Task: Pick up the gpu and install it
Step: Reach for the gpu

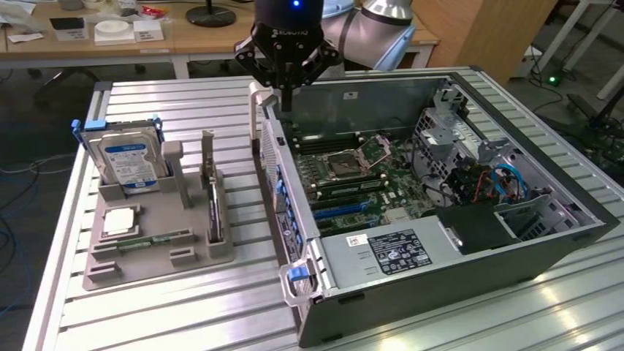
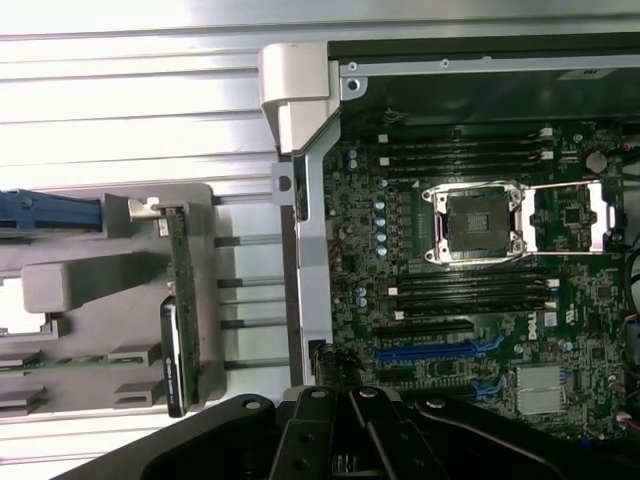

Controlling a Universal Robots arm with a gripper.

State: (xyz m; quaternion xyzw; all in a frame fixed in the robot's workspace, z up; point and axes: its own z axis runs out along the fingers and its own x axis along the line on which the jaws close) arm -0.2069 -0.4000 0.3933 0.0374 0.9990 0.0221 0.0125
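Note:
The gpu (image 1: pixel 212 199) is a thin dark card with a silver end bracket. It stands on edge in a slot of the grey holder (image 1: pixel 146 252), to the exterior view's left of the open computer case. In the wrist view the gpu (image 2: pixel 178 300) shows edge-on beside the case wall. My gripper (image 1: pixel 288 104) hangs above the case's back corner, well apart from the gpu, with its fingers shut and nothing between them. In the wrist view the gripper (image 2: pixel 350 402) shows over the motherboard's edge, near the blue expansion slots (image 2: pixel 440 352).
The grey holder also carries a silver hard drive (image 1: pixel 127 162) with a blue-white label, a processor chip (image 1: pixel 119 219) and a narrow green memory stick (image 1: pixel 156 239). The open case (image 1: pixel 546 241) holds the motherboard, a bare CPU socket (image 2: pixel 478 222) and a power supply (image 1: pixel 390 252). A desk stands behind.

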